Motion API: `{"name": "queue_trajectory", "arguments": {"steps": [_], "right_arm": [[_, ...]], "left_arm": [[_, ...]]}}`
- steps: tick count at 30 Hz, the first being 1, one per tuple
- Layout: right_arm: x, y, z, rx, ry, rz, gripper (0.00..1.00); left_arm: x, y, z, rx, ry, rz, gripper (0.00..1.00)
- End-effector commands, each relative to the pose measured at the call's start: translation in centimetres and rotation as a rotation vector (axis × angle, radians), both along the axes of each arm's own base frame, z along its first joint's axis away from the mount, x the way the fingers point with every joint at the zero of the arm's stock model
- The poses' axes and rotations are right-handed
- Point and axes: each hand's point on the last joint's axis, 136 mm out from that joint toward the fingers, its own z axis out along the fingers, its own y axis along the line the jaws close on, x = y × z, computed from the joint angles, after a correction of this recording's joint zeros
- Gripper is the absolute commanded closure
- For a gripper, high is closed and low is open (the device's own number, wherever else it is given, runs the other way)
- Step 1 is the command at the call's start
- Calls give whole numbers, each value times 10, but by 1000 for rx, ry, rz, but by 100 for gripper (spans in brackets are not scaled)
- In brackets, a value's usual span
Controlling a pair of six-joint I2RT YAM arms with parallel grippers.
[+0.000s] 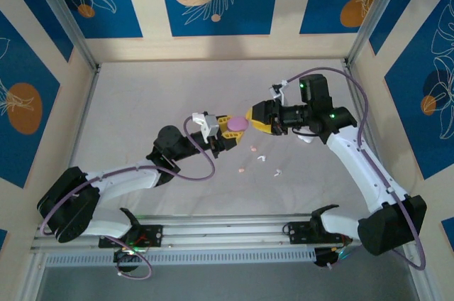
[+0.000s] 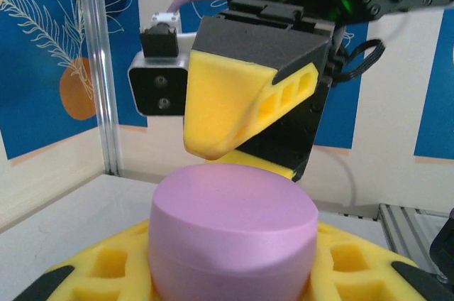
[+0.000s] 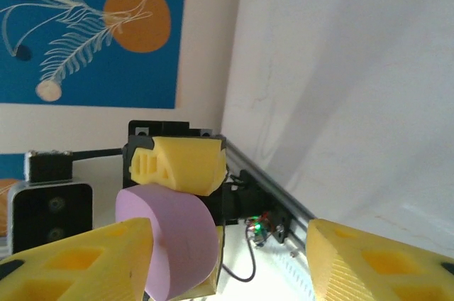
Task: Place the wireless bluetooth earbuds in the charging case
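Observation:
My left gripper is shut on a rounded purple case, held above the table mid-scene. In the left wrist view the purple case sits between my yellow fingers with its lid down, a seam around it. My right gripper stands open just right of the case. One of its fingers hangs close over the case top. In the right wrist view the case lies beside my left-hand finger, and the gripper holds nothing. Small pale earbuds lie on the table below.
A larger white object lies to the right of the earbuds. The white table is walled by beige panels with blue prints, with metal posts at the back corners. A rail runs along the near edge.

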Motion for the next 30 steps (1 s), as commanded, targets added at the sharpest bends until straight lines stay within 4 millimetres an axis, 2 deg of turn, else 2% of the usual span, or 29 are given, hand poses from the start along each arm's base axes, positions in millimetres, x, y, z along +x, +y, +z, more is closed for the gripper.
{"name": "queue_trajectory", "arguments": {"steps": [1,13,18,25,27,30], "right_arm": [[-15,10,23,141,-2,126,40],[-21,26,15,214,54,247,50],[-28,31,19,232,45,294,53],[-30,30,20,225,37,297,70],[-28,29,21,218,28,282,78],[-22,24,21,206,14,238,83]], "left_arm": [[-11,-3,26,-72,-37,-53,72],[-9,-6,30,-88,-26,-67,72],[-9,-7,29,-81,-29,-62,71],[-4,-5,25,-67,-25,-30,70],[-3,-5,23,-54,-21,-23,67],[-1,-4,18,-31,-14,-8,63]]}}
